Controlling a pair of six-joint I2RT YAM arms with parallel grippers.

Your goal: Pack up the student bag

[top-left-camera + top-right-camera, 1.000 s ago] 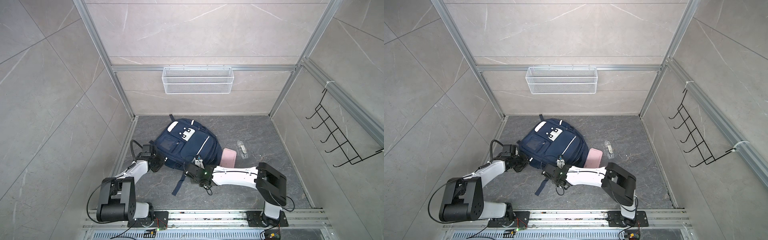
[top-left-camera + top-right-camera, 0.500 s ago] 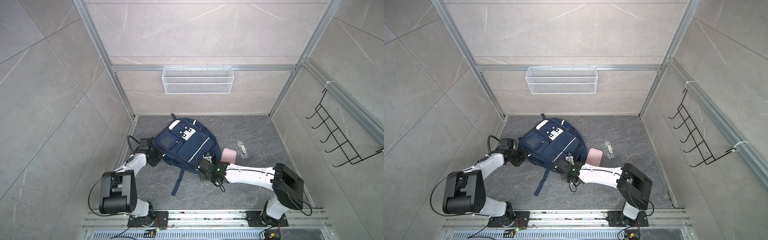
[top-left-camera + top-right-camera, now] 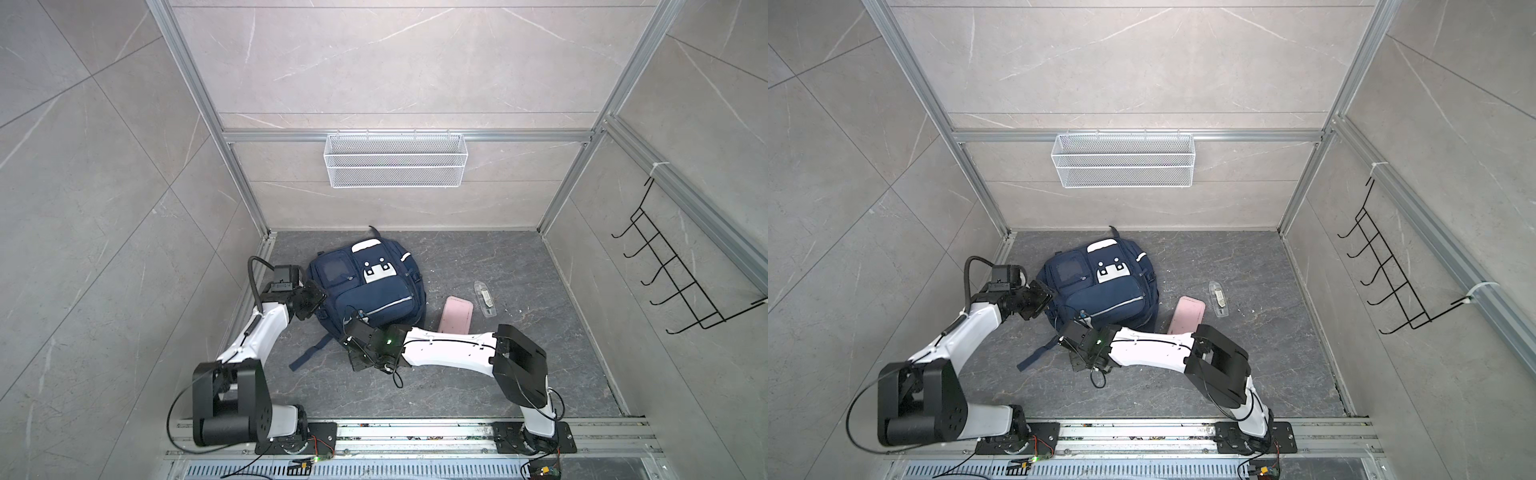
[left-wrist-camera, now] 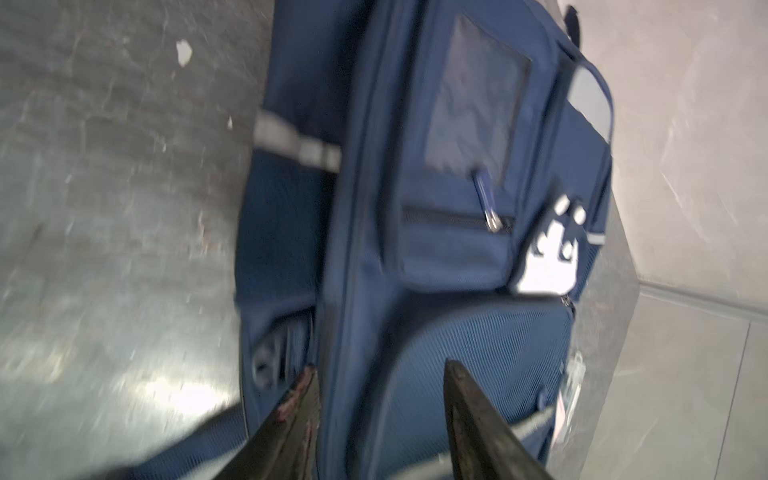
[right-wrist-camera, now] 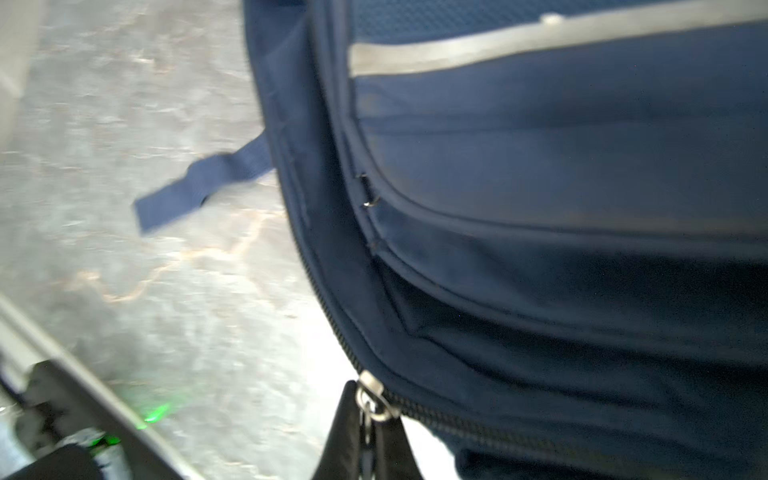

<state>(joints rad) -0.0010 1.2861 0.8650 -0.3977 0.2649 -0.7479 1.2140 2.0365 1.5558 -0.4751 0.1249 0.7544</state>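
student bag point(image 3: 374, 295), large navy-blue fabric backpack, lay face-up on grey stone-look floor point(image 3: 498, 374), between both arms | right gripper point(image 5: 368, 415) clamped on metal zipper pull point(image 5: 370, 388), probably to unzip | left gripper point(image 4: 378, 386) jaws parted at bag's side, probably to steady it

You are looking at a student bag point(image 3: 374, 291) of matt navy woven cloth. One panel has a fine mesh weave, and the stripe point(image 5: 519, 39) is silvery reflective tape.
Zip pull point(image 5: 371, 401): bright bare metal.
Worktop point(image 3: 478, 374): dark, stone-look, smooth, faint sheen.
Wire basket point(image 3: 395, 162): white-coated metal mesh.
Pink case point(image 3: 456, 314): smooth, satin, looks plastic.
Frame rail point(image 3: 407, 136): pale brushed metal.
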